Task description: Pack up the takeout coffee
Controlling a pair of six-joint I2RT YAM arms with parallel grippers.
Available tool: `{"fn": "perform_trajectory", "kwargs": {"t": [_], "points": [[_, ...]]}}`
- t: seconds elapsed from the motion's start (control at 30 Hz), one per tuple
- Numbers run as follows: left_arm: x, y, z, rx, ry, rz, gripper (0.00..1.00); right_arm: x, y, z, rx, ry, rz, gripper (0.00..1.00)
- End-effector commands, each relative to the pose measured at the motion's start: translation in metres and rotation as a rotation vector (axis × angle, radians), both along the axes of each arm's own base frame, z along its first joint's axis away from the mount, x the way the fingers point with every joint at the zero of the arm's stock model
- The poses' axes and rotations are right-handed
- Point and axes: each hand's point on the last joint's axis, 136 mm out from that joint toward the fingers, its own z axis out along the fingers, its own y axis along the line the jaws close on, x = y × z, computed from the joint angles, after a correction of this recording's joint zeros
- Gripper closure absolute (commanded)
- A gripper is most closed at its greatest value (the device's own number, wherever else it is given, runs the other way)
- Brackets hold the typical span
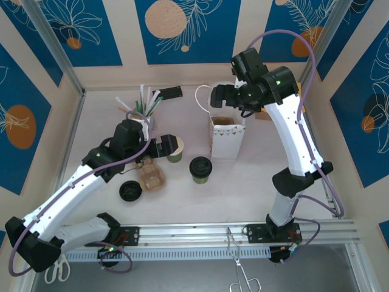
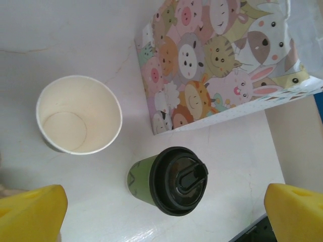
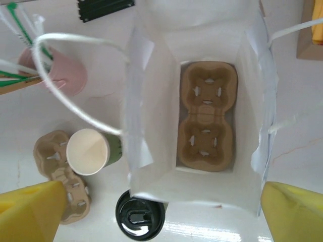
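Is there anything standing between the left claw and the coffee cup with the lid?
Nothing visible does. In the left wrist view, the lidded cup stands on bare table just ahead of the open left claw. The empty cup stands off to one side, and the paper bag is beyond.

Mid-frame in the top view stands the bag (image 1: 227,141), a carrier (image 3: 208,116) lying flat in its bottom. Lidded cup (image 1: 200,169) sits just lower left of it, open cup (image 1: 175,149) further left. Second carrier (image 1: 152,177) and loose lid (image 1: 130,191) lie below-left of that, straw holder (image 1: 144,115) above-left.
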Motion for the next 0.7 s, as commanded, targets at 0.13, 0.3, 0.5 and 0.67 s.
{"fn": "perform_trajectory", "kwargs": {"t": [0.13, 0.3, 0.5, 0.67], "points": [[-0.017, 0.038, 0.003, 0.11, -0.027, 0.087, 0.0, -0.038, 0.039, 0.002, -0.039, -0.052, 0.145, 0.01], [-0.033, 0.053, -0.013, 0.112, 0.006, 0.112, 0.0, -0.063, 0.075, -0.038, -0.071, 0.059, 0.243, 0.01], [-0.054, 0.064, -0.037, 0.074, 0.062, 0.139, 0.0, -0.089, 0.102, -0.084, -0.162, 0.198, 0.326, 0.01], [-0.068, 0.069, -0.053, 0.053, 0.102, 0.139, 0.0, -0.103, 0.112, -0.117, -0.193, 0.326, 0.354, 0.01]]}}
